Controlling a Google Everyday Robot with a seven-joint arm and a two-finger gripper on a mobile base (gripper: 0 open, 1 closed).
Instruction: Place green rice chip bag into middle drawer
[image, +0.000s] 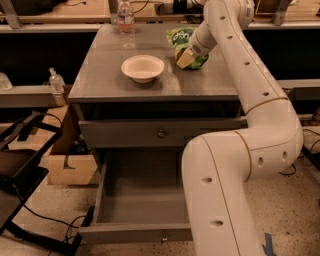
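The green rice chip bag (183, 41) lies on the grey cabinet top (110, 75) at the back right, to the right of the cream bowl (143, 67). My gripper (192, 50) is down at the bag, touching it and covering part of it. The white arm reaches over from the right and hides the bag's right edge. The middle drawer (135, 233) is pulled out wide open below, its small knob (164, 238) at the front. Its inside is bare. The arm's lower link covers its right part.
The upper drawer front with its knob (161, 133) is shut. A water bottle (126, 17) stands at the cabinet's back edge. A spray bottle (56, 82), a cardboard box (70, 169) and a black frame (22, 165) are at the left.
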